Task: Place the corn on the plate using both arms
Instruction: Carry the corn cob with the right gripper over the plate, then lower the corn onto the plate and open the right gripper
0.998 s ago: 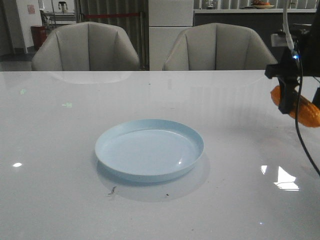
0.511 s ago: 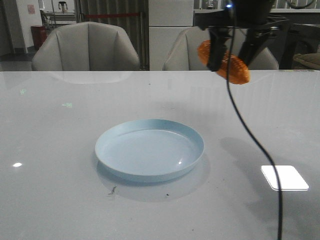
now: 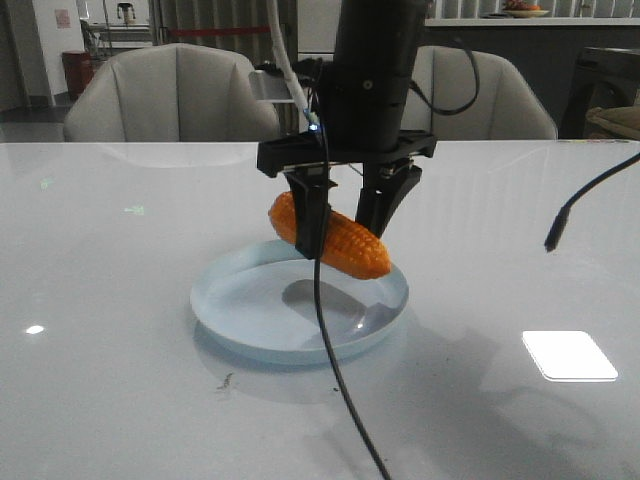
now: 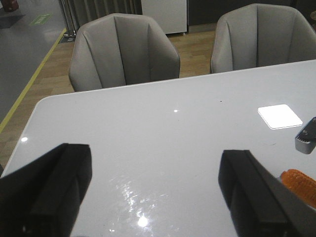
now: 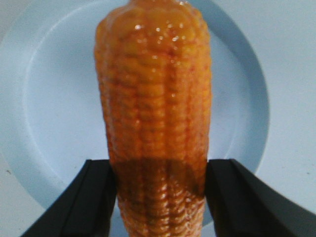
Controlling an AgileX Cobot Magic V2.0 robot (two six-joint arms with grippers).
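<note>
The orange corn [image 3: 362, 252] hangs tilted just above the pale-blue plate [image 3: 240, 310] in the middle of the white table. My right gripper [image 3: 340, 238] is shut on the corn's middle, one black finger on each side. In the right wrist view the corn [image 5: 154, 98] sits between the fingers [image 5: 98, 197] with the plate [image 5: 54, 98] under it. My left gripper [image 4: 155, 197] is open and empty over bare table; the corn's end [image 4: 300, 185] shows at the edge of that view. The left gripper is out of the front view.
Two grey chairs [image 3: 170, 95] [image 3: 490, 95] stand behind the table. A dark cable [image 3: 335, 380] hangs from the right arm toward the front edge. Another cable end [image 3: 560, 225] dangles at the right. A bright light patch [image 3: 568, 355] lies on the table.
My right gripper carried the corn from the far right, up and across to the left, then down to just above the plate.
</note>
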